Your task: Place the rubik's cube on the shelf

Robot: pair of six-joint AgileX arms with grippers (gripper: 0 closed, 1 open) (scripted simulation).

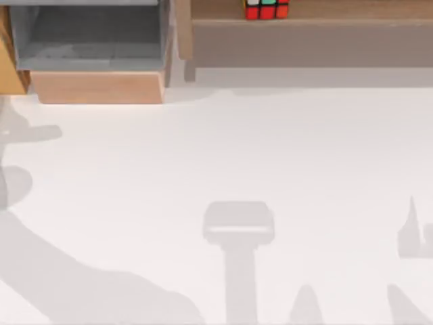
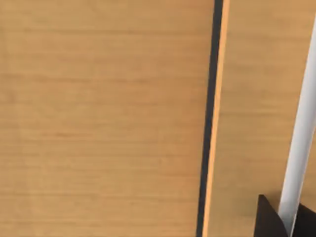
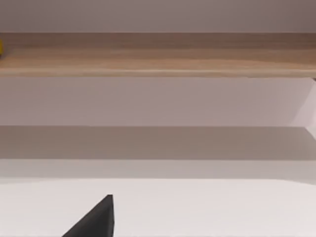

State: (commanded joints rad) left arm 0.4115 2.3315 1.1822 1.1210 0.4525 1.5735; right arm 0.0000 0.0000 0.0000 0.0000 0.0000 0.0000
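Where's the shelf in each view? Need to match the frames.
Top view: shelf along the far edge, right of centre, with the rubik's cube on its ledge.
Left wrist view: close wood panels with a dark seam; cannot tell if they are the shelf.
Right wrist view: shelf running straight across, beyond the white table.
Shared landmark: the white table in front of the shelf.

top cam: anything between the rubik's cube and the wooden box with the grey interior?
Bare light-brown ledge of the shelf runs from the red, green and white rubik's cube to the shelf's upright wooden end panel, then the grey-lined wooden box, in the top view.
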